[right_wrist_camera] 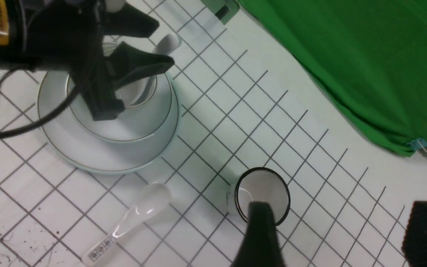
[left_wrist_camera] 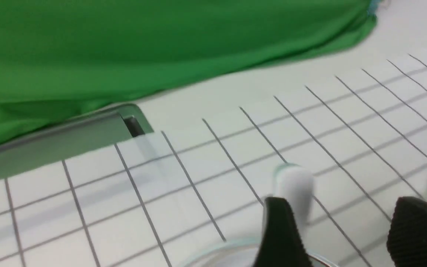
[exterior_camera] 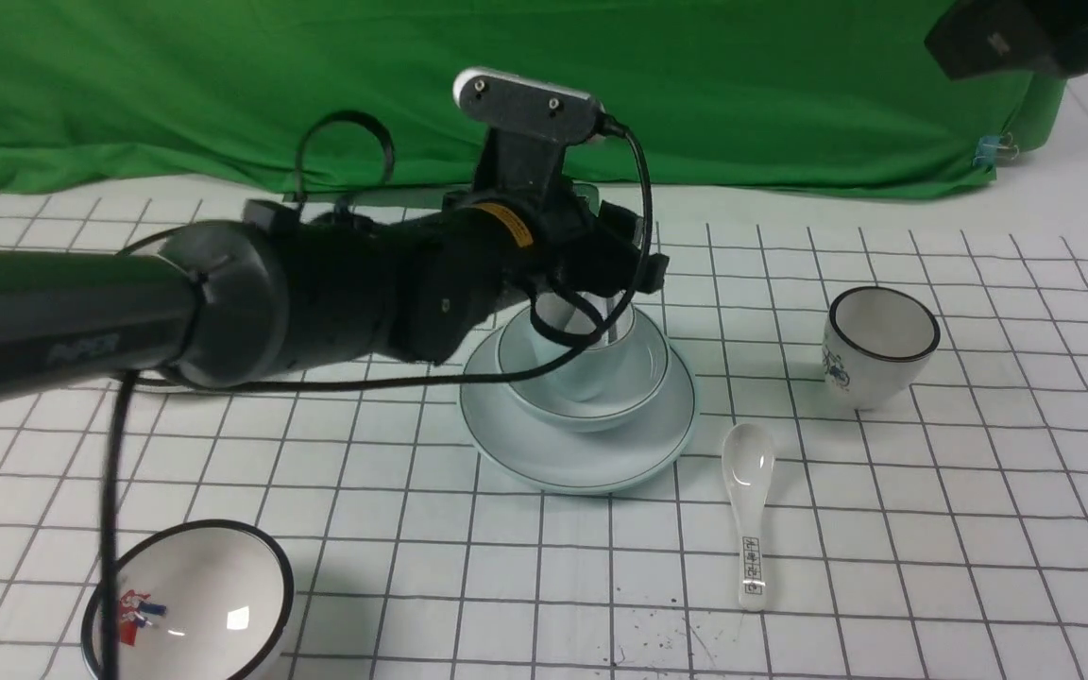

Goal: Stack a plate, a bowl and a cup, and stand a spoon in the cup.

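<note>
Right hand (right_wrist_camera: 341, 226), open, sees what front view hides: left hand (right_wrist_camera: 164, 44) open around spoon (right_wrist_camera: 170, 40)

My left arm (exterior_camera: 317, 293) hides part of the cup (exterior_camera: 558, 314) standing over the plate (exterior_camera: 582, 463); the spoon (left_wrist_camera: 295, 185) shows only as a blur.

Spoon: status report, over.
Left end effector open astride spoon; right end effector open, empty. Spoon stands in cup, on bowl, on plate. Lettered spoon, black-rimmed cup apart from stack.
</note>
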`<state>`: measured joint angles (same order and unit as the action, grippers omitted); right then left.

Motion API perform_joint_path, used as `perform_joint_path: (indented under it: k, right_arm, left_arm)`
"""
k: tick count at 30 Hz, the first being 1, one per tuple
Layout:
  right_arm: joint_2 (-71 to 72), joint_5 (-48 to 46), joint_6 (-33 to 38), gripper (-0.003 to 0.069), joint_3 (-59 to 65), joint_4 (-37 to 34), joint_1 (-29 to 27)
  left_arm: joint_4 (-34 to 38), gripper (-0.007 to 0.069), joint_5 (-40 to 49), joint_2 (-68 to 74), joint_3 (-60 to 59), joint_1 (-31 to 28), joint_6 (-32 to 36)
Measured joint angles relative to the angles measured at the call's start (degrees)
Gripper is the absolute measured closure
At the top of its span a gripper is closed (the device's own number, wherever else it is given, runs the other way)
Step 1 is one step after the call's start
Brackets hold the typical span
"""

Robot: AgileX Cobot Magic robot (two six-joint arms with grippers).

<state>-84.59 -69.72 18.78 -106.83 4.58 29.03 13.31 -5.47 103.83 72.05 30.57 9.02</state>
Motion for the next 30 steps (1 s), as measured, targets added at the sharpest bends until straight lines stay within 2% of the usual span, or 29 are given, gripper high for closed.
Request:
perform_joint_path:
  k: [3, 5, 8, 11, 13, 16, 19, 21, 26, 29, 30]
  right_arm:
    - [0.1, 0.3, -0.6, 0.0142, 0.0, -0.1, 0.0]
    - [0.6, 1.9, -1.5, 0.0142, 0.1, -0.2, 0.0]
    - [1.3, 2.5, -2.4, 0.0142, 0.1, -0.7, 0.0]
    - [2.1, 1.3, -2.7, 0.0142, 0.1, -2.5, 0.0]
    - [2.5, 0.6, -3.4, 0.0142, 0.7, -3.1, 0.0]
    - [3.3, 0.8, -4.1, 0.0142, 3.2, -3.8, 0.0]
    - [4.5, 1.7, -4.1, 0.0144, 6.2, -5.6, 0.0]
    - [5.9, 1.7, -3.0, 0.0149, 9.1, -9.0, 0.0]
    - [9.1, 1.1, -1.4, 0.0158, 16.6, -13.6, 0.0]
    - [11.0, 2.2, -1.1, 0.0185, 19.6, -13.7, 0.0]
    - [12.5, 3.3, -1.1, 0.0221, 21.1, -13.7, 0.0]
  left_arm:
    - [-1.0, 0.0255, 7.8, -6.6, 0.0, -0.1, 0.1]
    - [-3.7, 0.0288, 14.7, -15.9, 0.0, -0.2, 0.1]
    - [-6.7, 0.0364, 20.1, -22.7, 0.0, -0.8, 0.1]
    - [-8.2, 0.0494, 29.3, -30.3, 0.1, -3.4, 0.0]
    - [-8.5, 0.0588, 38.5, -34.2, 0.1, -6.0, 0.0]
    - [-9.0, 0.0652, 48.4, -39.0, -1.3, -10.5, 0.0]
    - [-9.2, 0.0661, 50.6, -43.2, -4.8, -13.4, 0.0]
    - [-9.1, 0.0661, 49.0, -48.6, -10.0, -15.6, -0.2]
    - [-8.6, 0.0661, 45.5, -58.1, -19.6, -16.7, -2.7]
    - [-8.6, 0.0661, 45.6, -62.3, -23.4, -16.7, -3.0]
    - [-8.6, 0.0661, 46.1, -64.5, -25.6, -16.7, -3.0]
